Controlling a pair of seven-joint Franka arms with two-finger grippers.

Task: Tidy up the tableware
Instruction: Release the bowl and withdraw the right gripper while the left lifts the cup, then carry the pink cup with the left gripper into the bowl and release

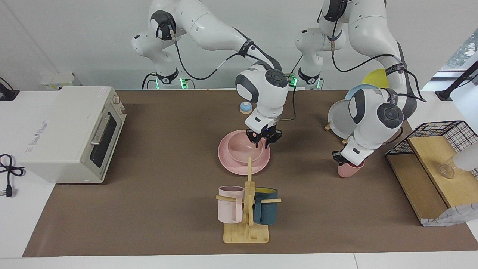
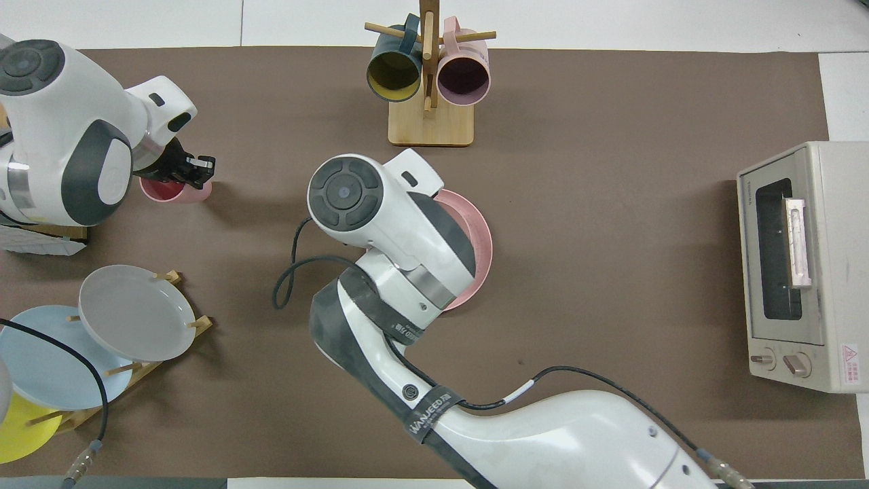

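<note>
Left pincer (image 1: 340,158) clamped on small matte pink tapered cup's (image 1: 348,170) rim, toward left arm's counter end | rounded pink bowl (image 1: 243,150) seated on wide pink plate (image 1: 228,163) mid-counter, well apart | right pincer (image 1: 263,142) parted above bowl's rim, nothing held.

Matt pink plate (image 1: 229,164) and bowl (image 1: 239,148); beside them a wooden mug stand (image 1: 245,233) with two mugs, on the matt brown table cover (image 1: 157,209).

Bright even overhead lighting, both views sharp, soft shadows under the arms on the brown table mat (image 1: 157,209), slight washout at a window corner.
</note>
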